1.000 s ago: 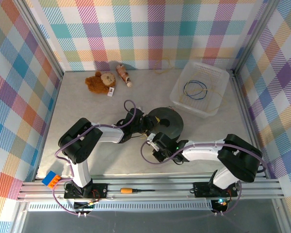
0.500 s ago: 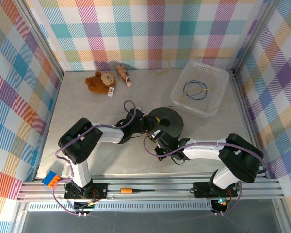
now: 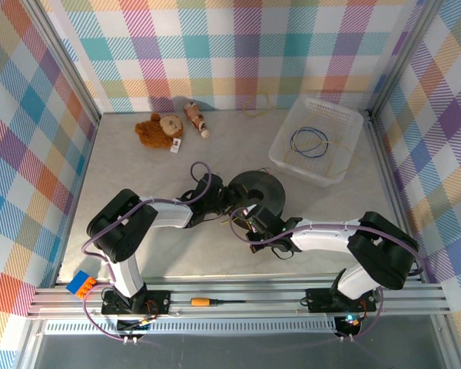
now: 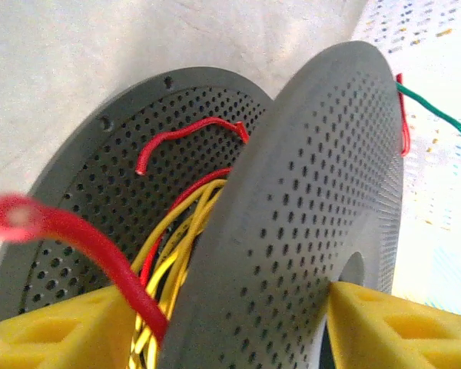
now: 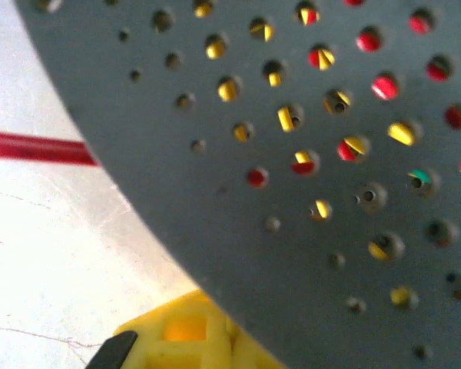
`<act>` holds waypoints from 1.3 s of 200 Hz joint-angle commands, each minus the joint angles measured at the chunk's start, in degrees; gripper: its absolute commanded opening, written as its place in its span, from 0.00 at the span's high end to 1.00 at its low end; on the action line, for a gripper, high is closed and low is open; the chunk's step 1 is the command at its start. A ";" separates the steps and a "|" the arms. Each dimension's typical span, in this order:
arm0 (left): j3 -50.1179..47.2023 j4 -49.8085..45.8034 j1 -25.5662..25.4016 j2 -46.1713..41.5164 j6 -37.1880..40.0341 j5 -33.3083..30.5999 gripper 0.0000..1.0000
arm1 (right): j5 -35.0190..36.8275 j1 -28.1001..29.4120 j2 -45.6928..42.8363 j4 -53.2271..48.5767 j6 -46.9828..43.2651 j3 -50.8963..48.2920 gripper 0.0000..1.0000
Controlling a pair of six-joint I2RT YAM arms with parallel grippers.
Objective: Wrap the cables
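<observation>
A dark grey perforated spool (image 3: 256, 191) stands in the middle of the table. Thin yellow cables (image 4: 173, 254) are wound between its two flanges, together with a red cable (image 4: 69, 231) whose loose end sticks out toward the camera. A green cable (image 4: 438, 115) trails off the spool's far rim. My left gripper (image 3: 227, 201) (image 4: 230, 330) is open, its yellow fingers (image 4: 54, 334) wide apart on either side of the near flange. My right gripper (image 3: 255, 226) (image 5: 192, 342) is shut and sits low against the spool's near face (image 5: 292, 177); yellow and red cable shows through the holes.
A white basket (image 3: 290, 164) holding a blue wire loop (image 3: 307, 141) stands at the back right. A teddy bear (image 3: 158, 129) and a small doll (image 3: 196, 119) lie at the back left. An orange-handled screwdriver (image 3: 203, 301) and an orange-blue block (image 3: 81, 284) rest on the front rail.
My left gripper's fingers have spread from nearly shut to wide apart. The spool has shifted a little to the left. The right gripper has crept in under the spool's edge.
</observation>
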 commanded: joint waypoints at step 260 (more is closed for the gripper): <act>-6.63 -26.59 0.49 -20.73 7.72 -7.85 0.12 | 1.73 -0.70 -0.81 2.13 3.76 1.64 0.18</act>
